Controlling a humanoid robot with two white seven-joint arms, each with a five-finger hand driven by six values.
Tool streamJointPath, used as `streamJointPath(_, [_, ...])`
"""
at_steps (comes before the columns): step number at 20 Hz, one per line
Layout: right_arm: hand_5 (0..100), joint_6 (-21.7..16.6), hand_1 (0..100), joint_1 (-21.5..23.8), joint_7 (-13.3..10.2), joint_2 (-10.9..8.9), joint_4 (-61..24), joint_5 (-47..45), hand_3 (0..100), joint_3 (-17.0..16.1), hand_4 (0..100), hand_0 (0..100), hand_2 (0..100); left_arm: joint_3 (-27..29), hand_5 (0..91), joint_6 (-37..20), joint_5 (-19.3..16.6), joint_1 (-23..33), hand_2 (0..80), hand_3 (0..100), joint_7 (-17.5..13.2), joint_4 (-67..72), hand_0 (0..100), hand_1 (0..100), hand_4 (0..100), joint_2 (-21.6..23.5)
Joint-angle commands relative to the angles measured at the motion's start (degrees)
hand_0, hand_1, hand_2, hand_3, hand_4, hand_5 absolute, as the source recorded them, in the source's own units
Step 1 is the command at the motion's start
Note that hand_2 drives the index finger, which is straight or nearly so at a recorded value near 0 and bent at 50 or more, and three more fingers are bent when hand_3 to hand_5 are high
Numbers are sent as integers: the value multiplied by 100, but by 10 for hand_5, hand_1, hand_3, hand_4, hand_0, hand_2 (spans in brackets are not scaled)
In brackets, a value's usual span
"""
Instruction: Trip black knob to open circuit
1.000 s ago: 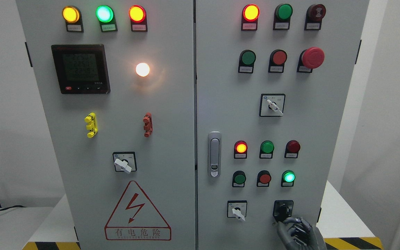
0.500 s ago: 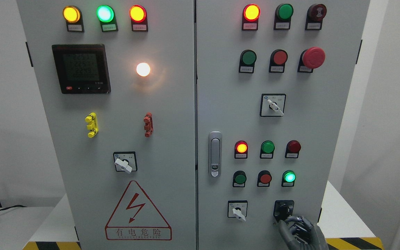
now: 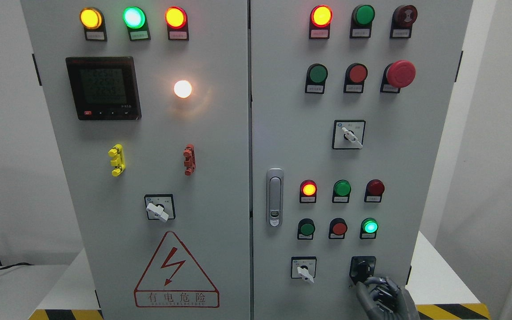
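1. The black knob point(image 3: 362, 268) sits near the cabinet's point(image 3: 282, 133) lower right corner, just above the right hand point(image 3: 382, 297).
2. The hand's fingers point(image 3: 374, 281) are curled, one tip touching the knob's lower edge.
3. The knob's handle looks roughly upright; its exact pointing is unclear.

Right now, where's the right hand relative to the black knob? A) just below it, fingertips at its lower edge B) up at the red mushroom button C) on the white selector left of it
A: the right hand sits just under the black knob, fingers curled up toward its lower edge.
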Motion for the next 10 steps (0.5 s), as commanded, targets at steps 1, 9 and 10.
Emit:
streamJointPath(1, [794,-13,794,26,-19,-66,2,8,851,102,770,471,502,0,0,-5,-176,0,0,0,-4,0,120,389,0,3])
streamJointPath(9, [793,-13,794,26,-19,-84,20,17,851,40,770,471,503,0,0,-5,-176,0,0,0,-4,0,120,389,0,3])
streamJointPath(10, [793,-22,794,26,-19,-92,37,17,851,31,770,471,503,0,0,-5,-176,0,0,0,-4,0,120,389,0,3])
